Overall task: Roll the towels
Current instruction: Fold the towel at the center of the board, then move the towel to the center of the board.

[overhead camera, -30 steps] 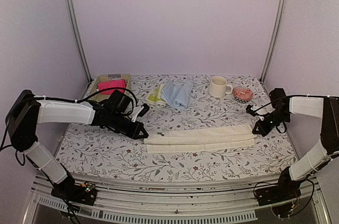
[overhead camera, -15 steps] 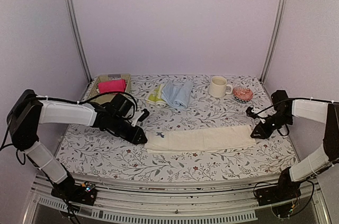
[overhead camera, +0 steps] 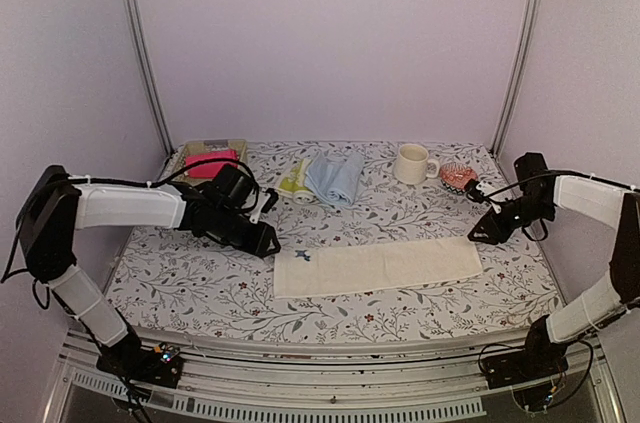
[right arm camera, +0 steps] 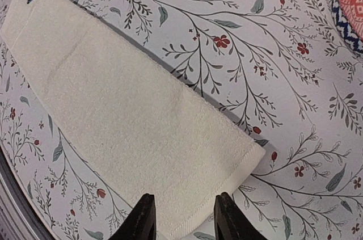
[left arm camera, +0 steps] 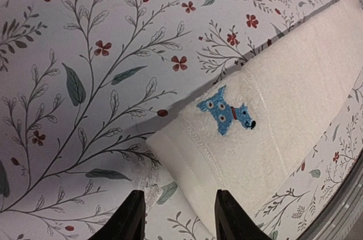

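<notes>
We've got the cream-white towel [overhead camera: 375,266] lying flat on the bench [overhead camera: 190,288] as one long folded strip. It sits across the lower middle of the top view, with its right end a touch higher in the frame than its left. There's a little blue dog patch [left arm camera: 227,116] stitched near the left end, dead centre in the left wrist view. The left gripper [left arm camera: 177,211] sits right at that end, at the bottom of its own view, fingers apart with nothing pinched between them and the towel corner lying under the gap. Same deal on the other side: the right gripper [right arm camera: 182,211] is over the towel's right end, fingers spread and holding nothing. Neither one is lifting the cloth as far as we can see. Along the back of the bench in the top view, the hot pink towel [overhead camera: 208,165] sits in the beige basket [overhead camera: 186,151] at the left. The pale yellow-green towel [overhead camera: 293,181] and the light blue towel [overhead camera: 336,176] are bunched up just beside each other near the middle. Further right are a cream mug [overhead camera: 411,163] and a red patterned dish [overhead camera: 458,177], which also shows in the upper right corner of the right wrist view.
</notes>
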### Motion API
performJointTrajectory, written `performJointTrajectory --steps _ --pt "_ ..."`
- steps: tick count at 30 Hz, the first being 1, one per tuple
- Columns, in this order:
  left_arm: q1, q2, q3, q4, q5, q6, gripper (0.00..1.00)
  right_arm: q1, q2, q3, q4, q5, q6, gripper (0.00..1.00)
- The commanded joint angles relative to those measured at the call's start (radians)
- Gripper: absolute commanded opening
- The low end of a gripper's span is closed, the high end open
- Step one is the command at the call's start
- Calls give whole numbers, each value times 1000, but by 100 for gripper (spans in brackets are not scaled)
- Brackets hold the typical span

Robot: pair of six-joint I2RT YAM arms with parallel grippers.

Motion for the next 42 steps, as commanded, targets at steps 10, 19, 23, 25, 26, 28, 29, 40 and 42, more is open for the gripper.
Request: performJointTrajectory --steps 10,19,23,25,26,28,29,40,42 --pt "73 113 -33 122 141 -118 42 4 279 131 38 21 90 33" --pt "89 196 20 141 223 -113 22 7 360 195 33 -3 112 30" --pt "105 188 29 148 213 -119 0 13 414 213 41 31 133 26" --pt "111 170 29 149 210 -126 0 14 437 214 44 46 144 24" --pt "113 157 27 147 205 -129 0 14 447 214 46 57 152 24" --pt "114 134 21 145 183 -131 0 14 463 211 51 82 160 22" --pt "115 127 16 148 171 -131 0 14 472 210 54 90 163 22" --pt "176 277 57 192 137 -136 0 15 499 207 85 150 188 21" --pt "181 282 54 201 130 -147 0 16 497 209 90 158 193 21"
